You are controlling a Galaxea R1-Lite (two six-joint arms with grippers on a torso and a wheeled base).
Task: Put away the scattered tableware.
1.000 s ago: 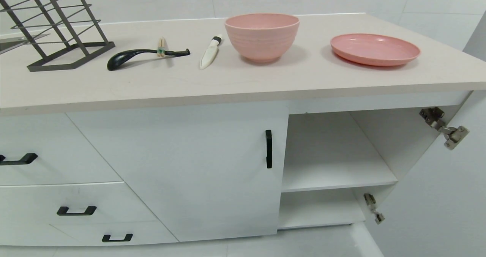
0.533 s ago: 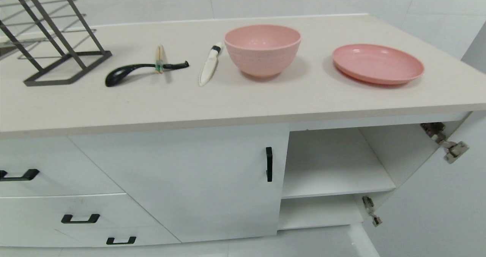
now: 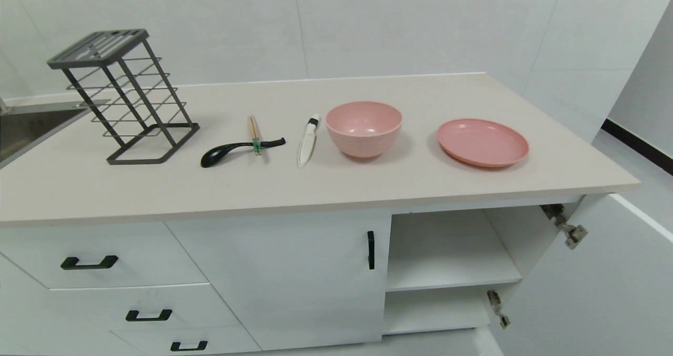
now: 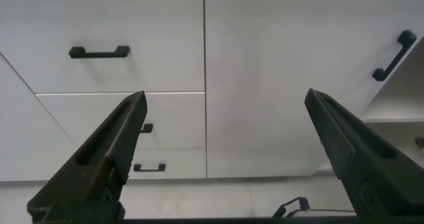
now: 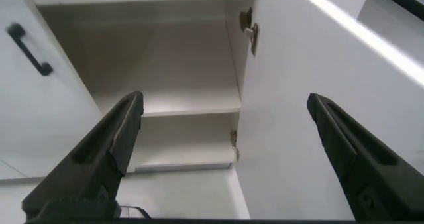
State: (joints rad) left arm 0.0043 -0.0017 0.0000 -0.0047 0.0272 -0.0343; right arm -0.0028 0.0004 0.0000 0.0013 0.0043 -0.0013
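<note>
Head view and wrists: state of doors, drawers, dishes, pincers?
Right cabinet door: open.
Left cabinet door: shut.
Drawers: shut.
Bowl: upright, empty.
Plate: flat, empty.
Rack: upright, empty.
Left pincer: open, empty.
Right pincer: open, empty.

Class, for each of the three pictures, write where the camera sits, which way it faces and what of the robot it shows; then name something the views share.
Head view: on the robot's head, facing forward and down at the counter with its bowl and plate.
Left wrist view: on the left arm's wrist, facing the drawers; the open left hand frames it.
Right wrist view: on the right arm's wrist, facing the open cupboard's shelves; the open right hand frames it.
Shared: all three show the closed door's black handle.
</note>
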